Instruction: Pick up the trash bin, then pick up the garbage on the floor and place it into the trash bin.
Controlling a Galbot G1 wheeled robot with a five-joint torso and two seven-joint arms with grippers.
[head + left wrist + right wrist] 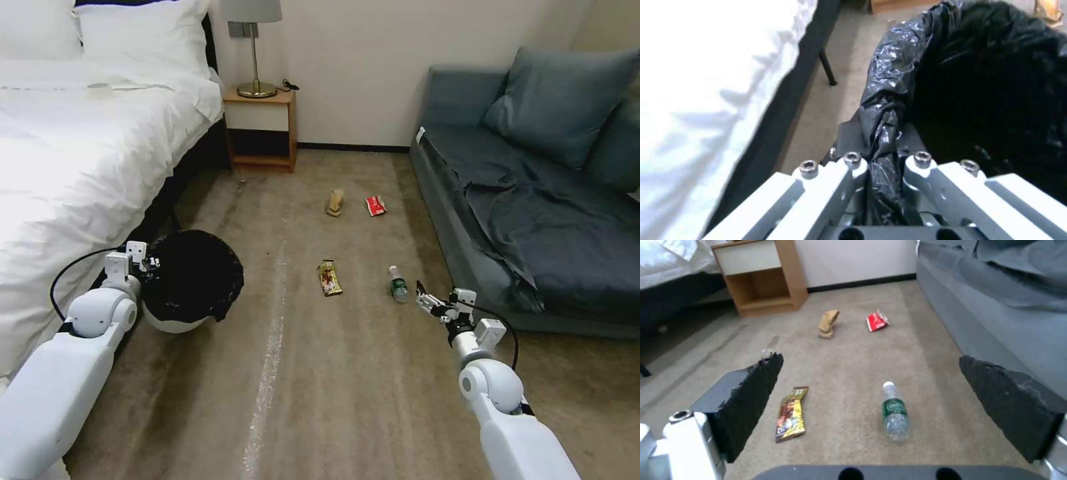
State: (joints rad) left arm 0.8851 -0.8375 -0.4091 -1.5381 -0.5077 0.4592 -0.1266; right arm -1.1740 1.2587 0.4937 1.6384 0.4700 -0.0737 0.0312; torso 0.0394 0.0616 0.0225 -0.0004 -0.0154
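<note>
So the left gripper [151, 261] is clamped tight on the black liner at the rim of the trash bin [190, 280], right beside the bed [80, 153]. The right gripper [871, 406] hangs wide open and empty above the carpet; the bottle [895, 412] lies just ahead between its pads, the snack wrapper [791, 414] nearby, the paper bag [827, 323] and red packet [876, 321] farther off toward the nightstand [261, 127].

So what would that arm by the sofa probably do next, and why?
Probably lower the right gripper onto the clear bottle. Its fingers are open and the bottle is the litter lying nearest, just ahead on the carpet. The left gripper is already clamped on the trash bin rim, so collecting seems due.
</note>
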